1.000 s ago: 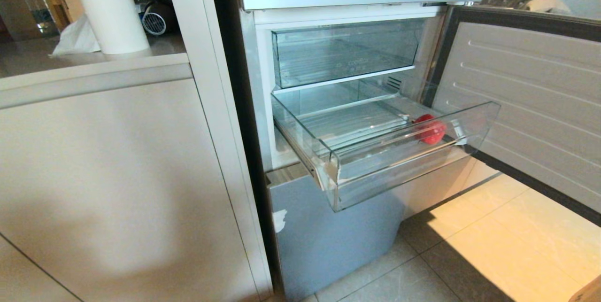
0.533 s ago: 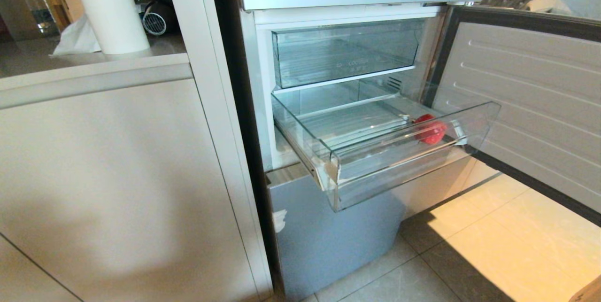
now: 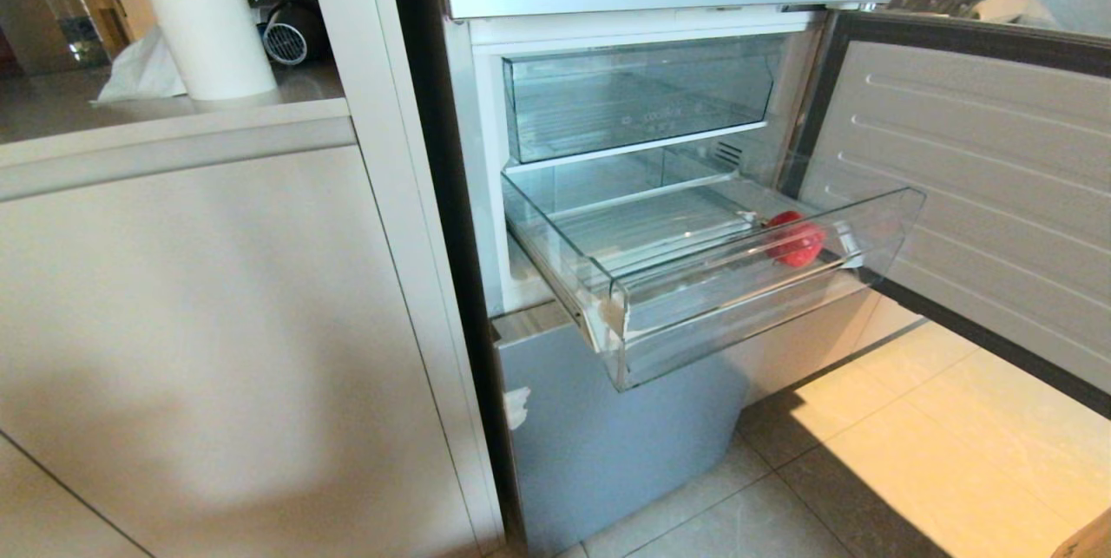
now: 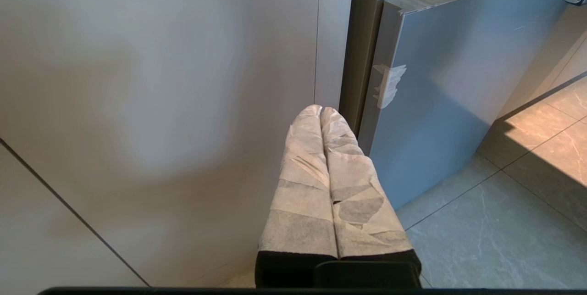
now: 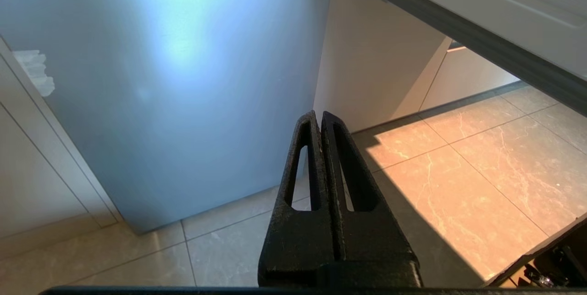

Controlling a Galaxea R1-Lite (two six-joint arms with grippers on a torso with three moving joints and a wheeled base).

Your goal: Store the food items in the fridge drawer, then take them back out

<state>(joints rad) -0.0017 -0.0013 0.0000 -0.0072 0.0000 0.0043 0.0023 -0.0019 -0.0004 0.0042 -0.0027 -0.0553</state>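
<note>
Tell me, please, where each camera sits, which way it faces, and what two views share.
Head view: high, looking down at the open drawer holding the red fruit; no arm shows.
Left wrist view: low, facing the cabinet and the grey door; shut left gripper shows.
Right wrist view: low, facing the grey door and floor; shut right gripper shows.
Shared: all three show the grey door.

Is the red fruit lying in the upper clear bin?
No, the red fruit lies in the pulled-out fridge drawer below the upper bin.
</note>
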